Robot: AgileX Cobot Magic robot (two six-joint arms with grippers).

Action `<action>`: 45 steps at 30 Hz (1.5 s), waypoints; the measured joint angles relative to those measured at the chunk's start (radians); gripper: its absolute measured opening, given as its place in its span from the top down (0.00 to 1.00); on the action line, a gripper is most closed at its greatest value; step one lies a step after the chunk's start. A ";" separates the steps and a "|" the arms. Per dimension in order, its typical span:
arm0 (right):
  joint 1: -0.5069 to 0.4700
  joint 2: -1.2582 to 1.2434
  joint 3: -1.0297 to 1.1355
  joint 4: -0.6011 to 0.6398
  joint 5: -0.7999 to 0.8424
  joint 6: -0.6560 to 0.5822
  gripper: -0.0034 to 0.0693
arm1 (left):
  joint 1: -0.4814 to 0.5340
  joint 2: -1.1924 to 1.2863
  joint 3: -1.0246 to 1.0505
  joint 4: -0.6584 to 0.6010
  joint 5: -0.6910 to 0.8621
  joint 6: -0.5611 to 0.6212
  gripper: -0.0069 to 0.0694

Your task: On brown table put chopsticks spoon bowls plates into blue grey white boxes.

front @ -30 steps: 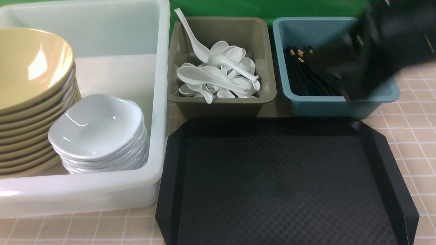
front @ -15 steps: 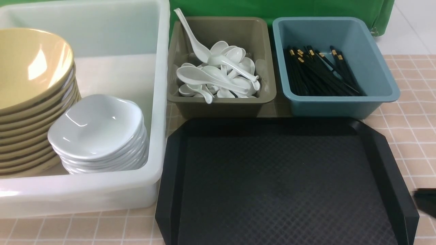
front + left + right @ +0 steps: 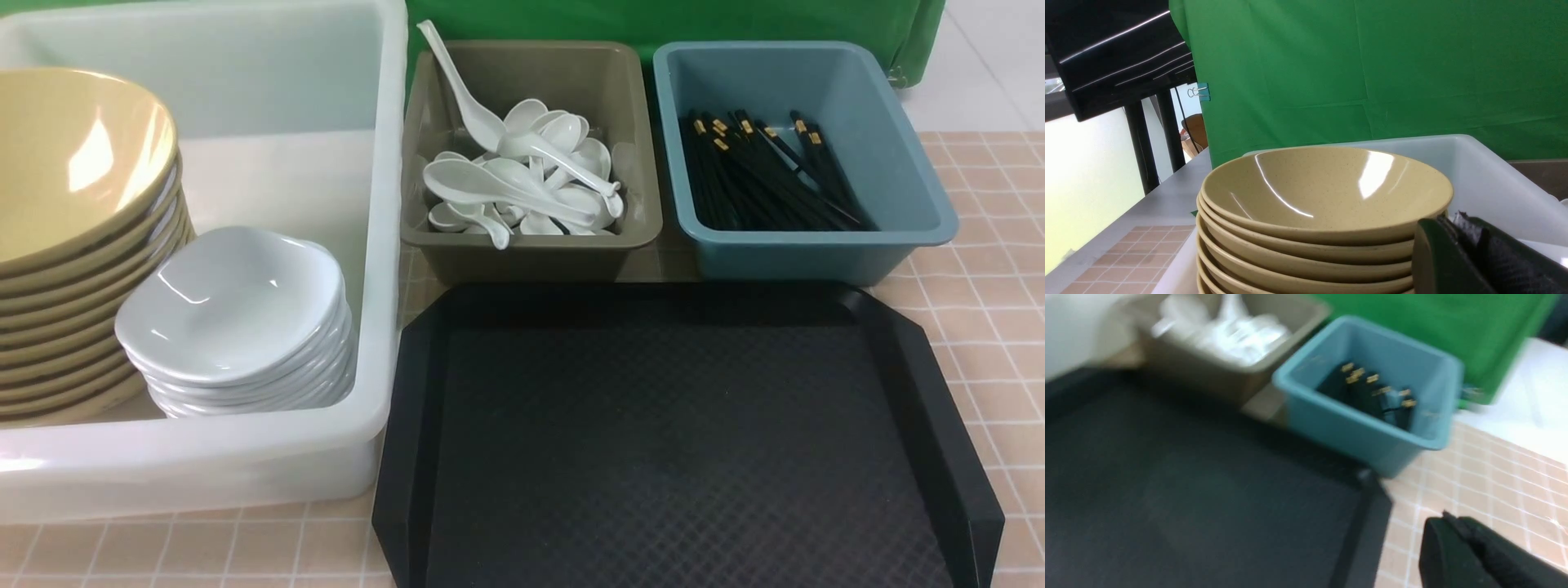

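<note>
chopsticks (image 3: 759, 175): in blue bin (image 3: 898, 147) | spoons (image 3: 522, 175): piled in grey bin (image 3: 571, 82) | bowls (image 3: 73, 163), plates (image 3: 229, 302): stacked side by side in white tub (image 3: 390, 245) | tray (image 3: 669, 441): on table (image 3: 996, 310), before bins | left claw (image 3: 1449, 226): closed, nothing held, beside bowls | right claw (image 3: 1447, 528): closed, nothing held, over table by tray

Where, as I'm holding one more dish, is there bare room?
The black tray is wholly bare, fronting the grey bin and blue bin. The white tub has bare floor behind the plates, beside the bowls. Crowded: spoons heap in the grey bin, chopsticks line the blue bin.
</note>
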 joint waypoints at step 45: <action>-0.271 -0.025 0.371 0.042 -0.318 0.093 0.88 | -0.010 -0.008 0.007 0.000 0.003 0.000 0.90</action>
